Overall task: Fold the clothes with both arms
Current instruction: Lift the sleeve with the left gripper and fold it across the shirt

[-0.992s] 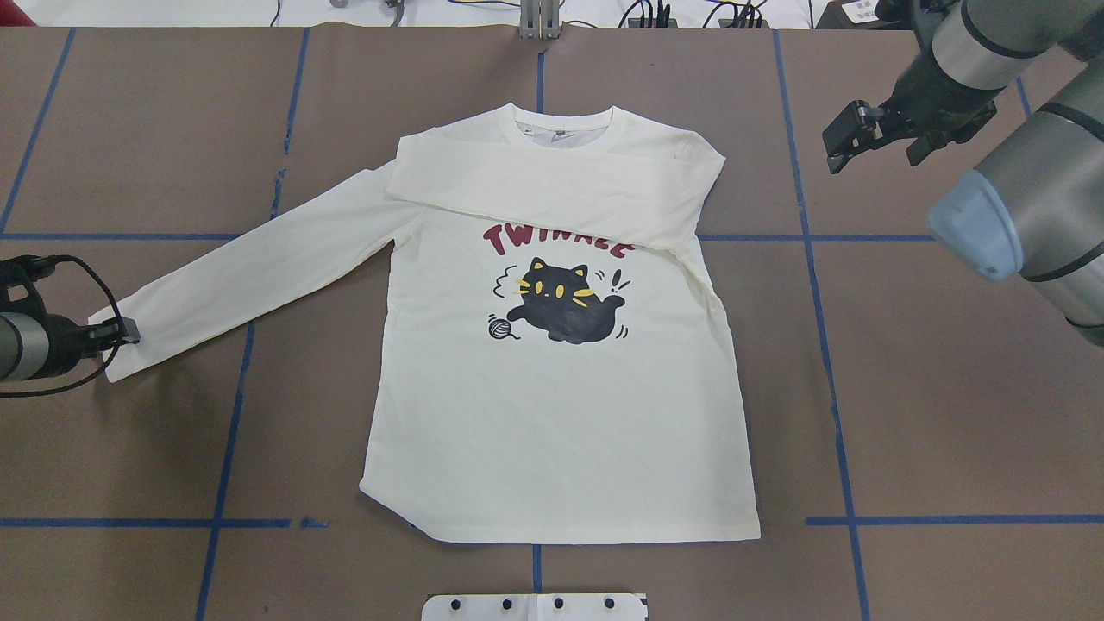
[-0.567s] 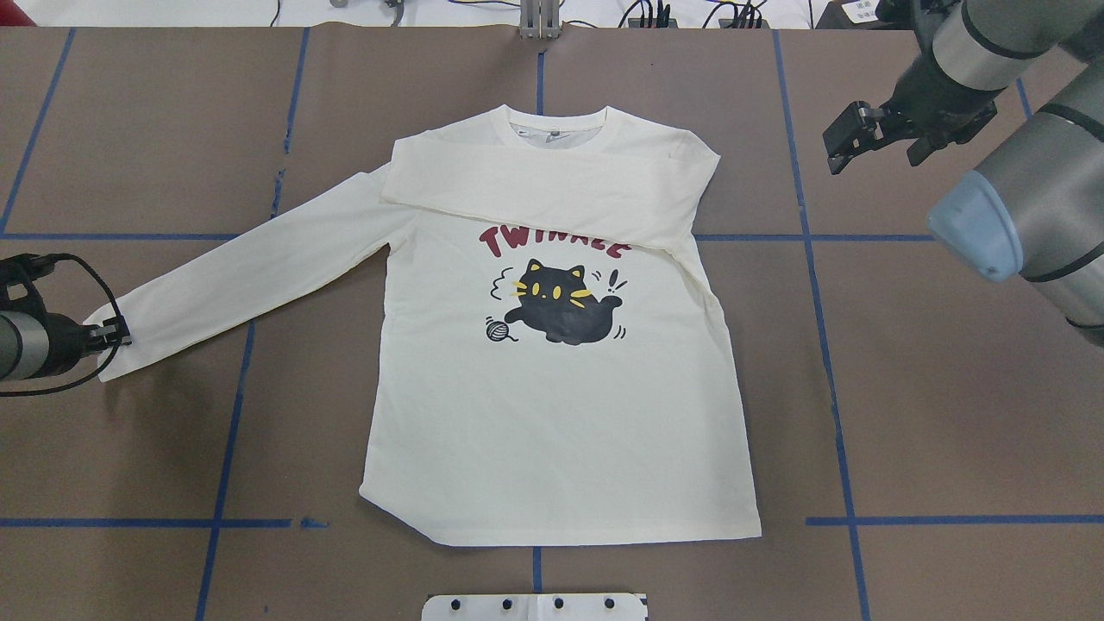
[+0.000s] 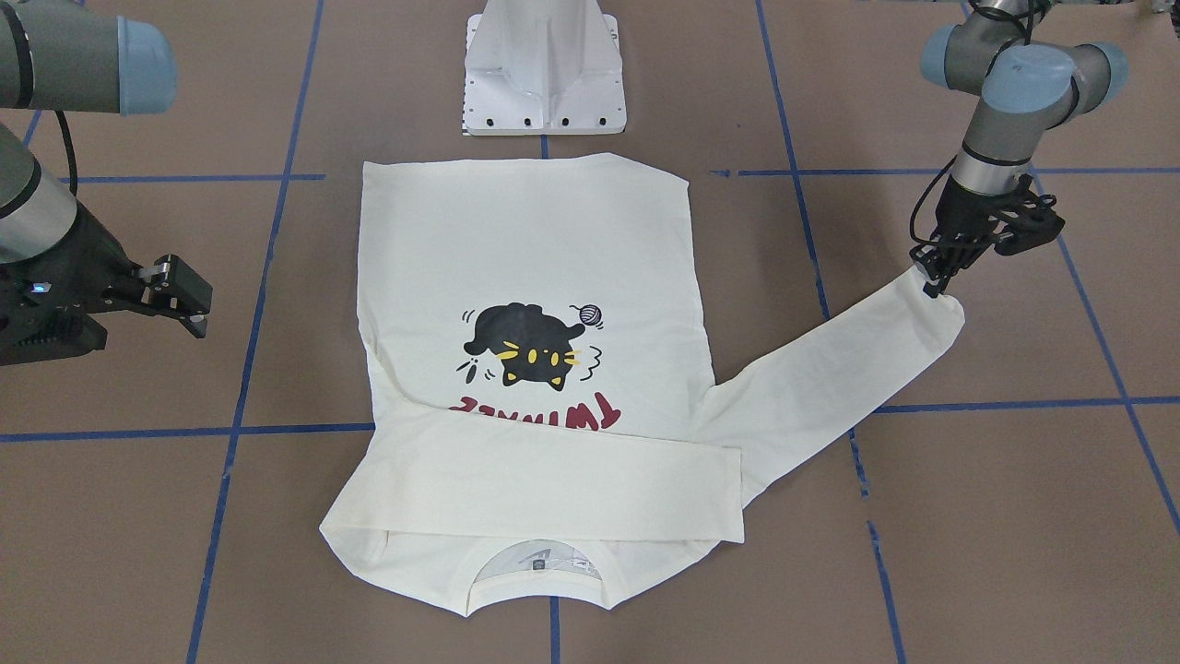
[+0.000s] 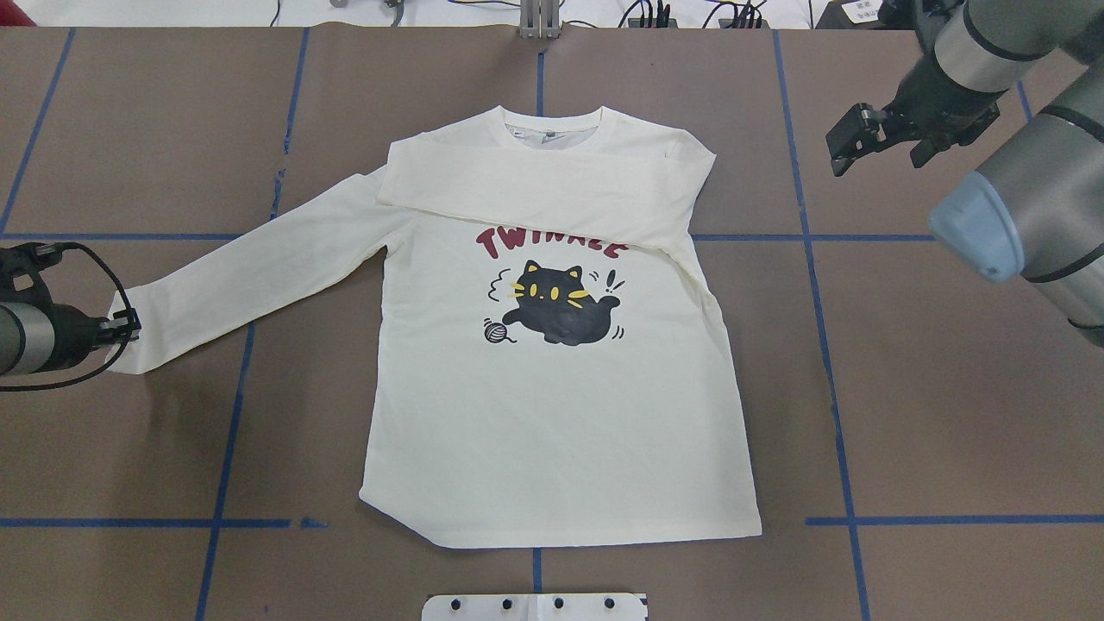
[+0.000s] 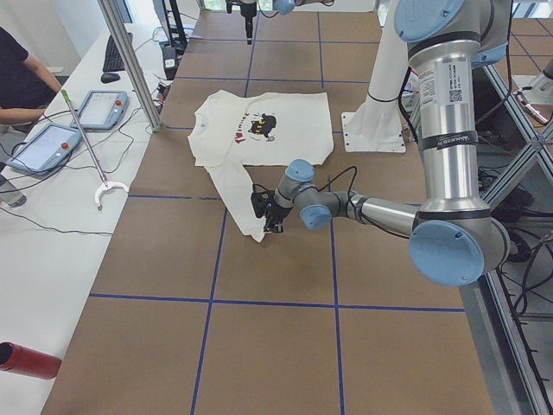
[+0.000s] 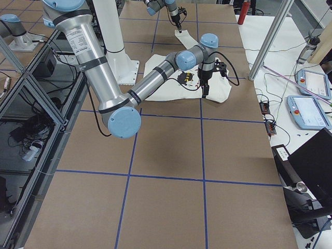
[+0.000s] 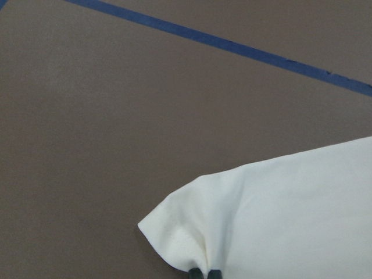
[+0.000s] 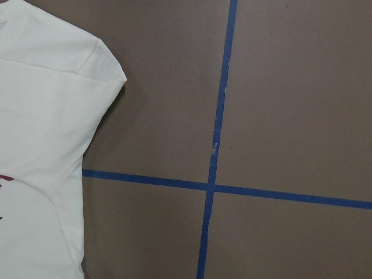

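The cream long-sleeved shirt [image 4: 552,414] lies flat, print up, with the black cat [image 4: 552,306] and red lettering showing. One sleeve [image 4: 535,185] is folded across the chest and covers the top of the lettering. The other sleeve [image 4: 259,263] stretches out toward my left arm. My left gripper [image 4: 128,330] is shut on that sleeve's cuff [image 3: 936,309] and holds it slightly off the table. The left wrist view shows the fingertips [image 7: 214,273] pinching the puckered cuff edge [image 7: 192,244]. My right gripper [image 4: 843,142] hovers open and empty beyond the shirt's far shoulder [image 8: 99,64].
Blue tape lines [image 4: 824,345] grid the brown table. The white pedestal base [image 3: 544,65] stands just past the shirt's hem. In the exterior left view, a side desk holds tablets [image 5: 52,147] with a person's arm [image 5: 22,112] beside them, and a red cylinder [image 5: 26,359] lies nearer.
My left gripper has lifted the cuff, curling the sleeve end inward, and the upper part of the shirt has slid slightly toward my left. The right gripper has drifted a little farther from the shirt.
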